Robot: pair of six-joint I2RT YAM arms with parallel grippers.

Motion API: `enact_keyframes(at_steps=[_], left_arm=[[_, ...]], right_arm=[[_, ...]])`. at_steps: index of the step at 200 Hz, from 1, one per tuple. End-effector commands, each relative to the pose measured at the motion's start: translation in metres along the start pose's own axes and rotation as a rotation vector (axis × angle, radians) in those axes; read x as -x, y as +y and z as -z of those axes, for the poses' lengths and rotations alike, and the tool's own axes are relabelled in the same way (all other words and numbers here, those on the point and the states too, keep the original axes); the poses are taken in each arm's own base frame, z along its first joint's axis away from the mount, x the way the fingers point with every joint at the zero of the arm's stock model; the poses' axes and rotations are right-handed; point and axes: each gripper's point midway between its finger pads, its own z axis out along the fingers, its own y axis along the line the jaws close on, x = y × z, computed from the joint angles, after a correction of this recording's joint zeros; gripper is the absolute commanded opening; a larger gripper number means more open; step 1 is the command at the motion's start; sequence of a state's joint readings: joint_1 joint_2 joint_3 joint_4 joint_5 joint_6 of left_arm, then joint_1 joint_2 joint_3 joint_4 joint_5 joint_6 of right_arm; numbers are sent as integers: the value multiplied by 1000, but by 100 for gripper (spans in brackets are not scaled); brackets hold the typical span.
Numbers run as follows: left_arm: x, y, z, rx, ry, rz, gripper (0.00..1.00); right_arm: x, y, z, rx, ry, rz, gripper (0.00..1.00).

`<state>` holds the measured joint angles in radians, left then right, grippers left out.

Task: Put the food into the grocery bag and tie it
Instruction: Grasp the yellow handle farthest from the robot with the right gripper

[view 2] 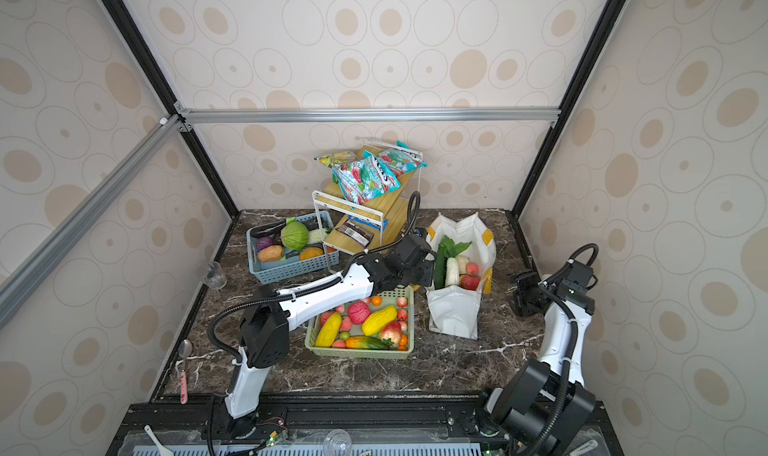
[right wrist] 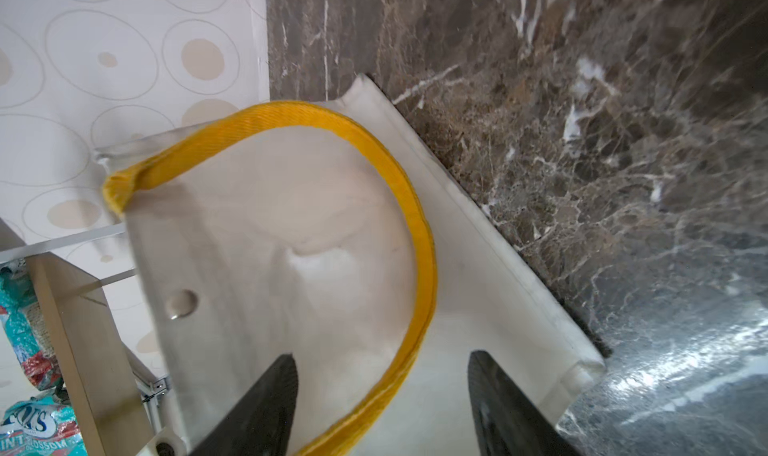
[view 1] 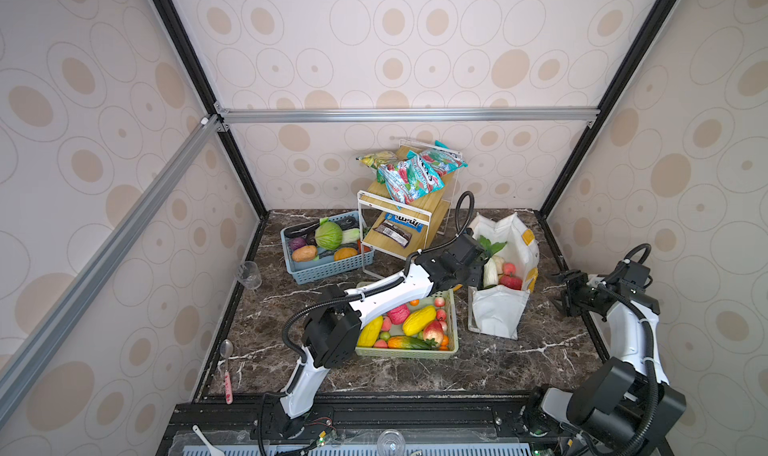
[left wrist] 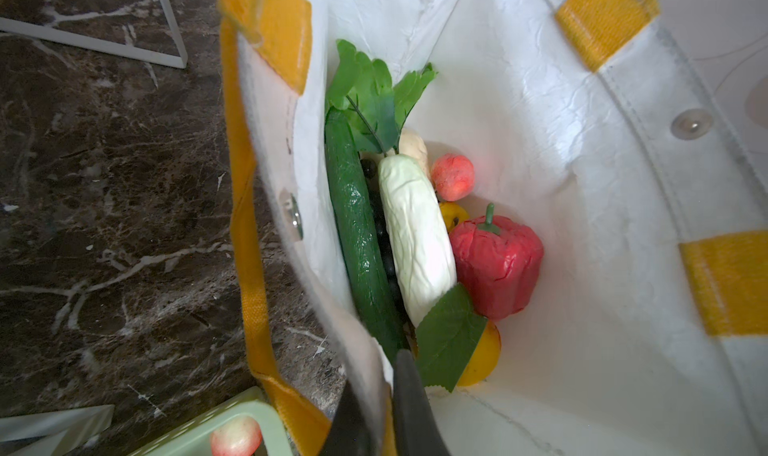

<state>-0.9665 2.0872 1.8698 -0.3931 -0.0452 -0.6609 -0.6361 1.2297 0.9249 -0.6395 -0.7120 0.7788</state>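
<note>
Wallpapered walls (view 1: 415, 38) with beige ovals close in the left, far and right sides. The dark marble tabletop (view 1: 519, 362) fills the floor of the booth.

The grocery bag (view 1: 498, 312) stands upright on the right half of the tabletop, just right of the green basket (view 1: 407, 353). Its mouth gapes upward, and the long axis of the mouth runs near to far. A yellow handle (right wrist: 419, 241) droops against its right outer side.

The left gripper (left wrist: 376, 387) is clenched on the left rim of the grocery bag. The right gripper (view 1: 559, 291) hangs apart from the bag on its right, fingers spread with nothing between them.

Inside the bag, the cucumber (left wrist: 361, 241) and the white radish (left wrist: 415, 237) lie lengthwise near to far. The radish's leaves (left wrist: 374, 88) point to the far end. Right of them sit a red pepper (left wrist: 498, 262) and a peach (left wrist: 453, 177).
</note>
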Motion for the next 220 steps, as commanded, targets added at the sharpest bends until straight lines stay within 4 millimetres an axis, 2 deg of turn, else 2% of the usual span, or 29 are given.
enact_keyframes(at_steps=[1,38,77,118,175,220], left_arm=[[17,-9,14,-26,-30,-18,9],[20,-10,15,-32,-36,-13,9],[20,-13,13,-44,-34,-11,9],[20,-14,12,-46,-32,-11,9],[20,-15,13,-43,-36,-10,9],[19,-16,14,-41,-35,-8,9]], right_arm=[[11,13,-7,94,-8,-58,68],[6,-3,-28,118,55,-169,67],[-3,-19,-37,105,85,-207,66],[-11,-24,-47,127,120,-227,63],[-22,-10,-57,159,153,-214,50],[-24,-8,-58,173,163,-221,31]])
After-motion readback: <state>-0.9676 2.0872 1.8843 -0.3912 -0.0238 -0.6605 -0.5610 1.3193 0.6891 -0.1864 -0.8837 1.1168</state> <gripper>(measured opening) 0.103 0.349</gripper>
